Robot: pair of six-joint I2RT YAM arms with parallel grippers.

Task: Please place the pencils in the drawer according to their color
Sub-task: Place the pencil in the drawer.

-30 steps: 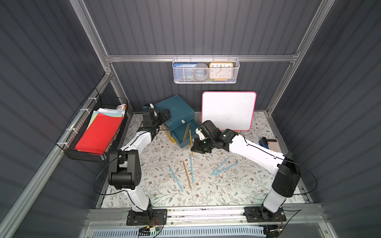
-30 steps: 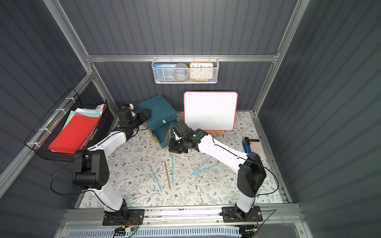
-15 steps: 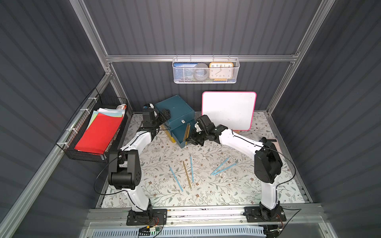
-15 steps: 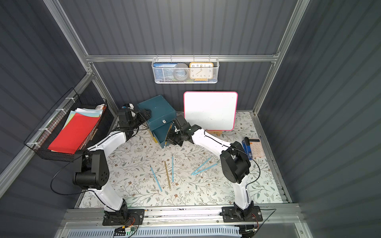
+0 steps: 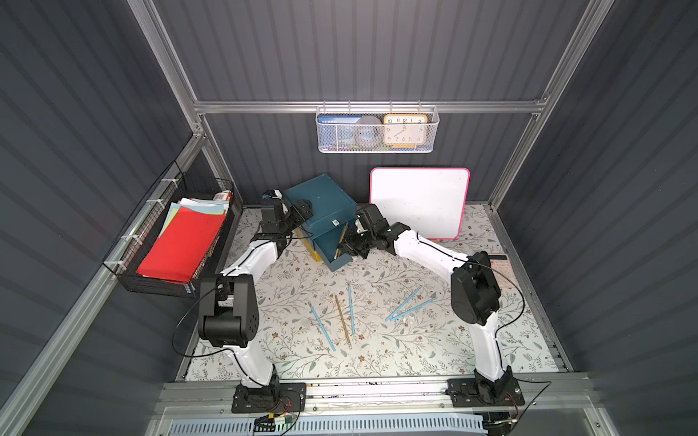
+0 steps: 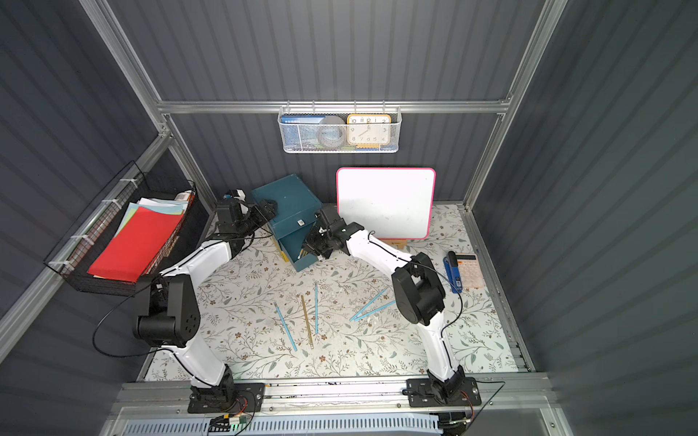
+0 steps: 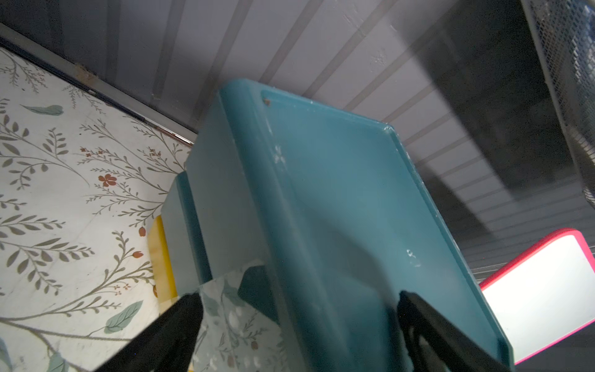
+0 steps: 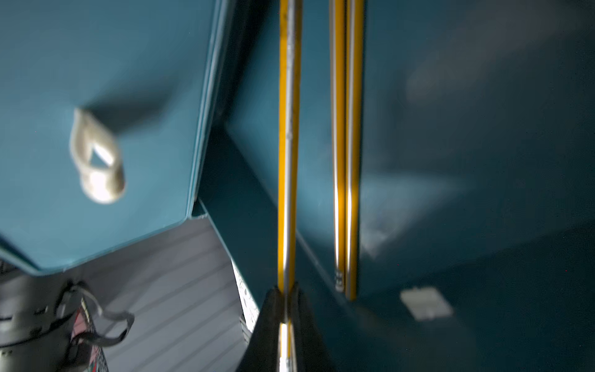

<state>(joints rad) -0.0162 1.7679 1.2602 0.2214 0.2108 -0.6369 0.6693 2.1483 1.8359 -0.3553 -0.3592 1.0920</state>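
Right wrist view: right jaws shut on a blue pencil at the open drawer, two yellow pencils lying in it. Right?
Wrong colour. In the right wrist view the pencil in the right jaws is yellow, not blue. The rest holds: the jaws are shut on it at the open drawer, with two yellow pencils lying in it.

Tight by the drawer [image 5: 328, 253]
We see cabinet [image 5: 319, 204] and whiteboard [image 5: 419, 204] crowding it; front mat [image 5: 377, 362] lies open beyond scattered pencils [image 5: 351, 309].
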